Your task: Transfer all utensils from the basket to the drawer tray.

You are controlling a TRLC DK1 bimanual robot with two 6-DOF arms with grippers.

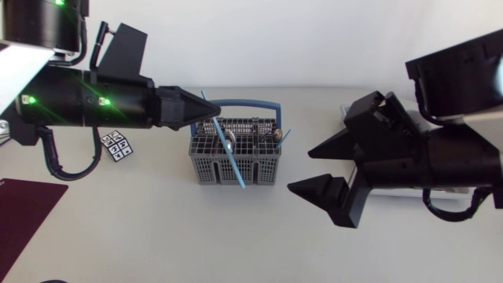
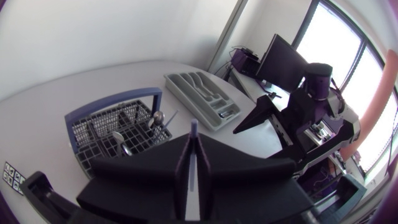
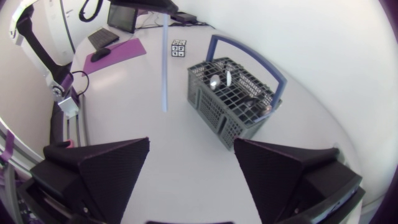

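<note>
Progress looks early, to judge from the head view; the left tool point(image 1: 206, 110) is clamped on a thin blue utensil point(image 1: 234, 161) just above the grey basket point(image 1: 203, 169), and the utensil's lower end slants down across the basket's front wall, so this piece is lifted but not yet delivered; the right tool point(image 1: 302, 170) hangs beside the basket with its fingers wide apart and nothing in them; a small card point(image 1: 118, 145) with a black-and-white pattern lies on the worktop point(image 1: 157, 236) near the left arm, and it carries squares, not letters.

Left wrist view: both fingers are pressed together on the blue utensil; ahead of them the basket holds at least two spoons point(image 2: 155, 118) standing handle-down, plus another thin piece I cannot identify; beyond the basket lies the tray point(image 2: 180, 92), well apart from the left tool, and I see at least one metal utensil in its compartments, so by my reckoning part of the job is left; no writing can be read here.

Right wrist view: the right tool point(image 3: 193, 171) is spread open over bare worktop; the basket sits ahead of it with a spoon bowl showing inside, and the blue utensil hangs upright beside it; the patterned card shows no legible label, and no brand can be made out.
</note>
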